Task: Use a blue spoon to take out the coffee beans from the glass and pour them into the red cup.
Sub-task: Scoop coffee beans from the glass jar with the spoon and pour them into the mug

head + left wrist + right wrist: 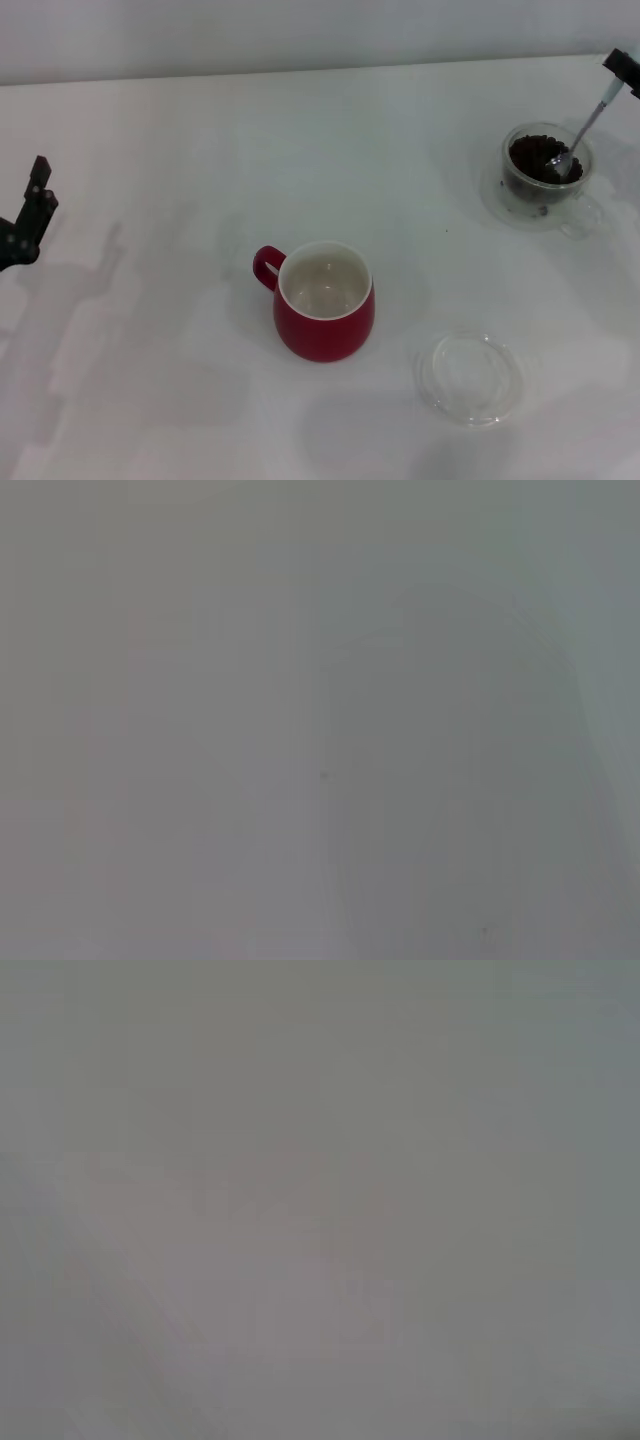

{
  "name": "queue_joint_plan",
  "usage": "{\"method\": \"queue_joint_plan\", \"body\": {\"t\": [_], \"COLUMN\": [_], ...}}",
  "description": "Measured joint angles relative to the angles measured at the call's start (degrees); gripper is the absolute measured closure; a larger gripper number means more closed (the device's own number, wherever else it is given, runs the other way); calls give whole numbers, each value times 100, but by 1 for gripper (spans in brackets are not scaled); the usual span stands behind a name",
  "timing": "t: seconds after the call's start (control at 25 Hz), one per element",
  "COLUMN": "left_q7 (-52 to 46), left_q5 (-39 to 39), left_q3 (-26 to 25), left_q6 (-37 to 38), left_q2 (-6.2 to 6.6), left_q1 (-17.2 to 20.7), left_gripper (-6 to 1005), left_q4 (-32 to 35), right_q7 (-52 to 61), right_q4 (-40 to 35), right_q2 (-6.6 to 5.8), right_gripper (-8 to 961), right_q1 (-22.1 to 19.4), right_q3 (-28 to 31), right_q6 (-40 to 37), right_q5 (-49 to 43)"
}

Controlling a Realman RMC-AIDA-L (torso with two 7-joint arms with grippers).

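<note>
1. Head view: the right end effector (622,70), at the far right edge, holds the blue spoon (585,133) by its handle, the metal bowl dipped into the coffee beans (535,155) inside the glass (545,180) on the white worktop (180,150). The red cup (325,300) stands upright mid-worktop, well apart from the glass, with a clear dish (470,377) near it. The left end effector (28,215) hangs at the left edge; I cannot tell its opening.
2. Left wrist view: only a blurred grey surface.
3. Right wrist view: the same, nothing distinguishable.
</note>
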Motion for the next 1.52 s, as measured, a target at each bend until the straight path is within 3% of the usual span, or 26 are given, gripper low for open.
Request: {"method": "queue_joint_plan", "body": {"t": [0.76, 1.52], "left_q7": [27, 58], "left_q5": [262, 674], "left_q3": [32, 32], "left_q6": [-3, 58], "left_q2": [5, 2], "left_q1": [128, 271], "left_gripper": [288, 287], "left_q4": [-7, -17], "right_q7": [627, 1650], "right_q4": [574, 643], "right_q2": [-1, 2], "right_gripper": [802, 802], "right_q1": [101, 68], "right_q3": [11, 11], "right_q6": [-502, -675], "right_q5": [557, 633]}}
